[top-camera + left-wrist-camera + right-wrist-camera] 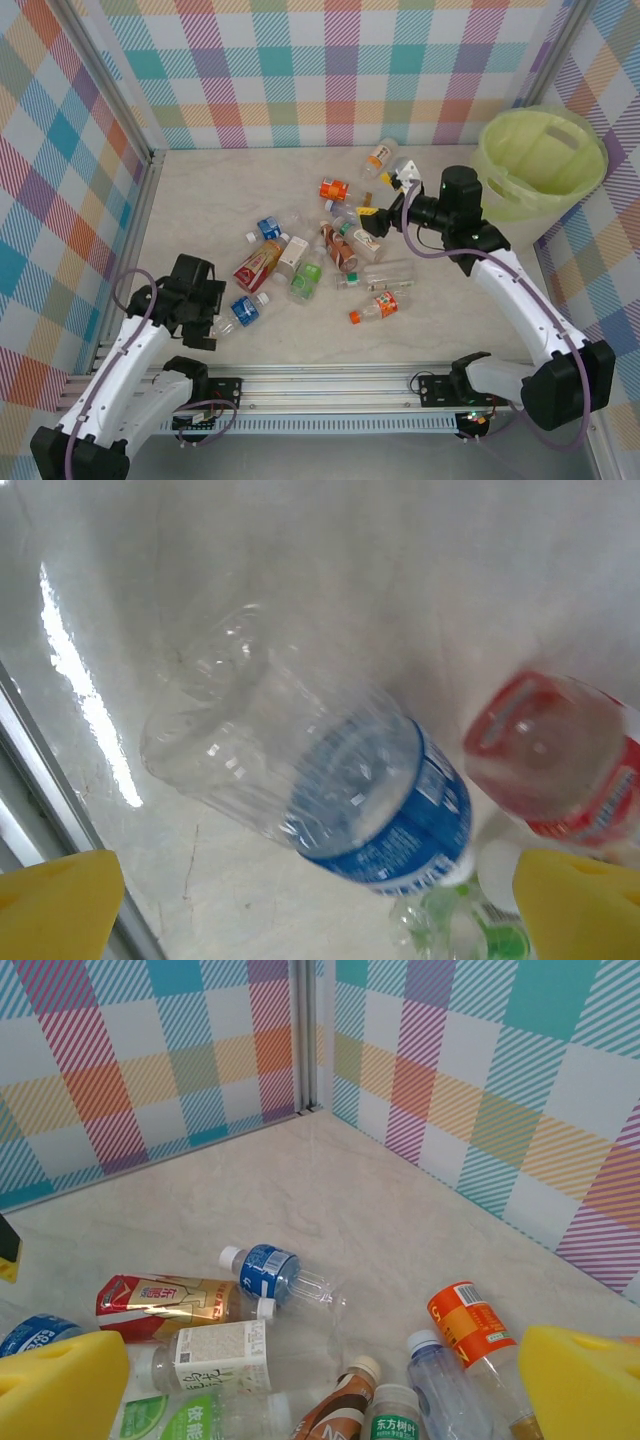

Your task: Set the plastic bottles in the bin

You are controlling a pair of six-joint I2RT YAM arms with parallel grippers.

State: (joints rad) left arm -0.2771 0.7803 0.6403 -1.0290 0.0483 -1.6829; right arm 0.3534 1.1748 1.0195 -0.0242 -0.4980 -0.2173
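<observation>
From above you saw the bin (530, 205) at far right, with the plastic bottles (320, 250) strewn on the table (200, 200) left of it, all outside it. Your left gripper (205, 320) hung farthest from the bin, fingers spread and empty; its wrist view showed a blue-labelled bottle (330, 780) beneath, with a red-labelled bottle (560, 770) beside it. Your right gripper (388, 200), nearest the bin, was likewise released; its camera caught Chinese characters on a green-lettered bottle (393, 1426)
</observation>
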